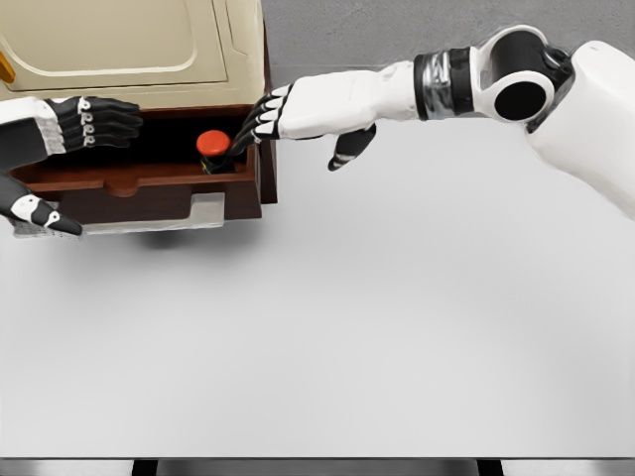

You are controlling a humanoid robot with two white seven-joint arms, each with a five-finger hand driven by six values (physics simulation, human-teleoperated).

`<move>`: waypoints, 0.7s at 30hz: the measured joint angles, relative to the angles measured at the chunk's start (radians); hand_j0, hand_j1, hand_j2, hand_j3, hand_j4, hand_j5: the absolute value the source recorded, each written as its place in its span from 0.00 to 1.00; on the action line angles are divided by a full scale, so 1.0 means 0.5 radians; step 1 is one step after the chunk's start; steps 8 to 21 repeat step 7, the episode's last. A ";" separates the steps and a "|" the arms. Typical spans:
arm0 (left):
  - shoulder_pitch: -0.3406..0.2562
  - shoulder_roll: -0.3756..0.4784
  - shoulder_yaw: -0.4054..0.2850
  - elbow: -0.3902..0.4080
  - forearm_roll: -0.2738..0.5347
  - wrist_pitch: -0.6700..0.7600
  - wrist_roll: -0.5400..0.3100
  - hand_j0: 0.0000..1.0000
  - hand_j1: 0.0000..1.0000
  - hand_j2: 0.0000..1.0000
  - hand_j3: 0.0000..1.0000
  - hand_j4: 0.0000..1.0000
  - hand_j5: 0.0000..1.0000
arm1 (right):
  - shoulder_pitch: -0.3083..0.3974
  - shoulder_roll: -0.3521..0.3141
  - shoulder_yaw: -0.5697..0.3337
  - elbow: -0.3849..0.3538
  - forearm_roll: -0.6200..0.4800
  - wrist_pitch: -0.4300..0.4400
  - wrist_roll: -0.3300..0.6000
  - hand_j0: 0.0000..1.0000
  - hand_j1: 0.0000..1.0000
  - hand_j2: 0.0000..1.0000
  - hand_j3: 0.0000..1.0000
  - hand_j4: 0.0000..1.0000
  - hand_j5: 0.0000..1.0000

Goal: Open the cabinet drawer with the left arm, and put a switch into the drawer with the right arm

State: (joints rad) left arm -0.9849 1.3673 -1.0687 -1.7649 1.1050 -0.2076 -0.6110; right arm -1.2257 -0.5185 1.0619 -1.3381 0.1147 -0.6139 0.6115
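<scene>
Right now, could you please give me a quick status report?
Left robot hand open over drawer. Right robot hand fingers at red switch, inside open drawer. Nothing blocking.

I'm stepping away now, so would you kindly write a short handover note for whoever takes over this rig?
Left hand: fingers spread, holding nothing, over the open drawer at its left end.
Right hand: reaching over the drawer's right end, fingertips at the switch; whether they have let go cannot be told.
Switch: red-topped, upright inside the drawer of the cabinet.
Done: drawer open, switch in.
Left: confirm release and withdraw the right arm.
</scene>
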 measured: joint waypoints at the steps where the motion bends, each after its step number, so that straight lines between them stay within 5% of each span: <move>1: 0.003 -0.019 0.004 0.000 0.020 -0.042 0.000 1.00 1.00 1.00 1.00 1.00 1.00 | 0.028 -0.097 -0.003 -0.032 -0.047 0.000 0.000 1.00 1.00 1.00 1.00 1.00 1.00; 7: 0.015 -0.341 -0.007 -0.001 0.054 -0.192 0.000 1.00 1.00 1.00 1.00 1.00 1.00 | 0.313 -0.588 -0.026 -0.087 -0.161 -0.002 -0.042 1.00 1.00 1.00 1.00 1.00 1.00; 21: 0.015 -0.341 -0.007 -0.001 0.054 -0.192 0.000 1.00 1.00 1.00 1.00 1.00 1.00 | 0.313 -0.588 -0.026 -0.087 -0.161 -0.002 -0.042 1.00 1.00 1.00 1.00 1.00 1.00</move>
